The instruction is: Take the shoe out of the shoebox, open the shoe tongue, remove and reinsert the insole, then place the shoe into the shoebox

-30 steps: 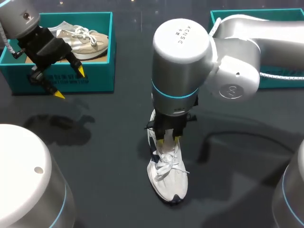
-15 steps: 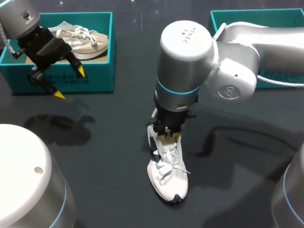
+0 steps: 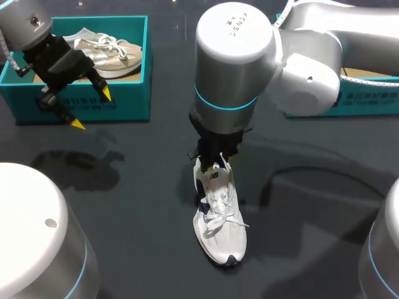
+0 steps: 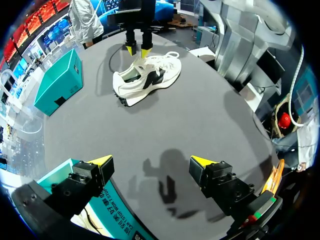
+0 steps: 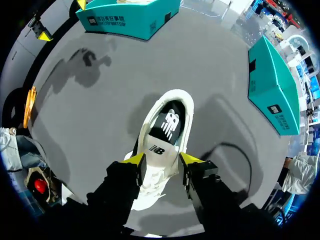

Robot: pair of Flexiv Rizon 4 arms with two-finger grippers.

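Right gripper (image 5: pixel 162 159) grips the shoe tongue (image 5: pixel 159 149) of the white sneaker (image 3: pixel 219 230) between both fingers. Left gripper (image 4: pixel 151 161) hangs wide open and empty, beside the teal shoebox (image 3: pixel 128 103).

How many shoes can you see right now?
2. The white shoe stands on the table under the right gripper; the beige shoe lies in the left shoebox. The right shoebox's inside is mostly hidden.

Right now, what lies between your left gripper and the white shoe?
Only bare table, from left gripper to white shoe; the left wrist view shows it.
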